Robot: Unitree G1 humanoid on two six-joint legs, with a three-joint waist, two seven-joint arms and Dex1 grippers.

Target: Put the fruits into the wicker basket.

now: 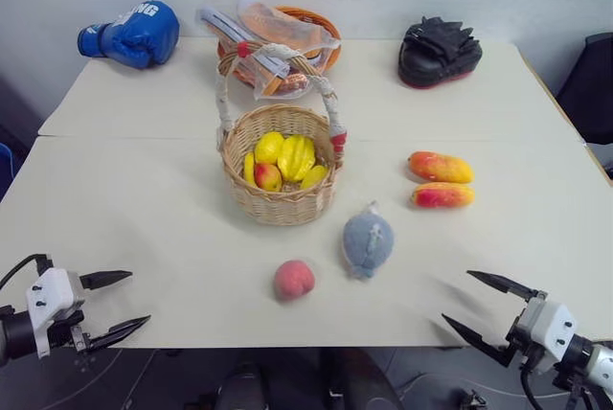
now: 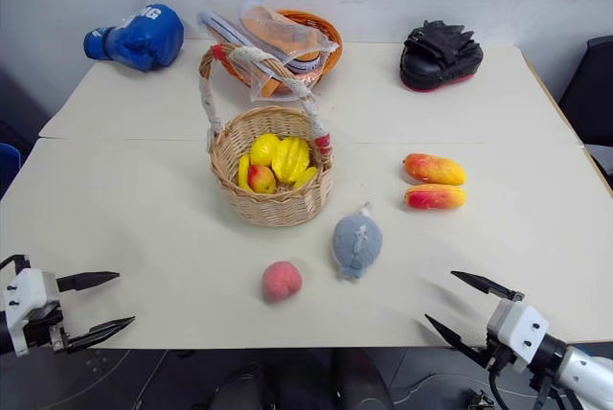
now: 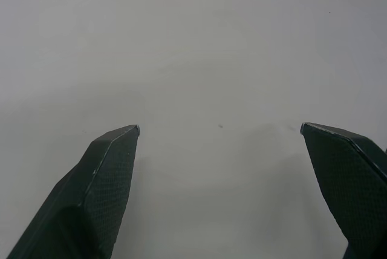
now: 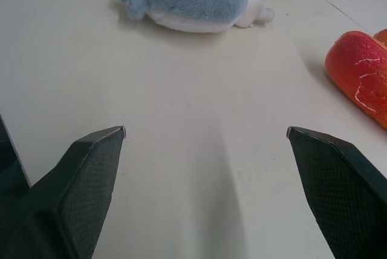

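Both grippers, left (image 1: 113, 305) and right (image 1: 487, 307), hang spread and empty at your table's (image 1: 144, 218) near edge; peach (image 1: 294, 280) mid-near, mangoes (image 1: 441, 181) right of wicker basket (image 1: 281, 175), so you risk grabbing grey-blue plush toy beside peach.

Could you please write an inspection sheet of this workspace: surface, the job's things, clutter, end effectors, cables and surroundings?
Surface: pale table made of two tops joined at a seam.
Job's things: peach and two mangoes lie on the table, outside the wicker basket; the basket already holds yellow fruit.
Clutter: grey-blue plush toy right of the peach; orange bowl with wrapped items behind the basket; blue boxing glove far left; black pad far right.
End effectors: left end effector and right end effector both open and empty, at the near edge.
Cables: black cable at the left wrist.
Surroundings: light wall behind; dark chair at right.
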